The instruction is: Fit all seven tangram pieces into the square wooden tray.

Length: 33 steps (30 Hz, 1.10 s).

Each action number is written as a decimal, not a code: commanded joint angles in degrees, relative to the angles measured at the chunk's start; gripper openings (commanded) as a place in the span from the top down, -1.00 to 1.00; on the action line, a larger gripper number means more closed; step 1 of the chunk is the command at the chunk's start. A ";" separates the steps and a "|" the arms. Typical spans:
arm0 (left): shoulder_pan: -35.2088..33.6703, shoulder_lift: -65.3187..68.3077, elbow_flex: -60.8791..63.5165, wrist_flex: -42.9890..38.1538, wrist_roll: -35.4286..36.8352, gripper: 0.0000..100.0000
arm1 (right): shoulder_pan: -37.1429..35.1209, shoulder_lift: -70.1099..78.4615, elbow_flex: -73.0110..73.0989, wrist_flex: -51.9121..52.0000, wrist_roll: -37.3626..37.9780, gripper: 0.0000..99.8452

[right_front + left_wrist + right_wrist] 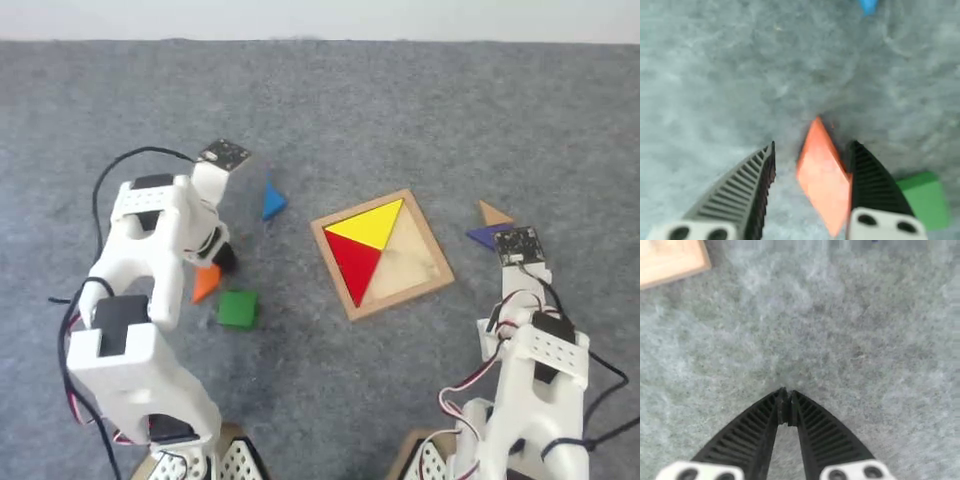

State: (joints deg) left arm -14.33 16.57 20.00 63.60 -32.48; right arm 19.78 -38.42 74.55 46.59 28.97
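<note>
1. The grey felt-like carpet covers the whole table, and everything lies on it
2. A pale strip of wall runs along the far edge of the carpet
3. My white left arm stands on the left side of the carpet, and my white right arm stands on the right side, near the front edge
4. The square wooden tray lies between my arms, turned so that a corner points at me; one corner of it shows in the right wrist view
5. A large red triangle and a large yellow triangle lie flat in the tray, touching along one edge; the other half is bare wood
6. A green square block lies just beside my left gripper
7. My left gripper is spread wide around an orange piece, which touches one finger and is apart from the other
8. A small blue triangle lies between my left arm and the tray
9. A tan triangle and a purple piece lie close together beyond my right arm, beside the tray
10. My right gripper is closed on nothing, tips together over bare carpet
</note>
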 commanded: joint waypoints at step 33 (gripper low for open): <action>0.79 -1.85 4.70 1.85 24.44 0.93 | 0.31 -2.15 0.44 -1.10 0.26 0.98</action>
State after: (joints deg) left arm -13.45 13.93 25.80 66.51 -7.60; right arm 19.78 -38.68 75.16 46.42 28.97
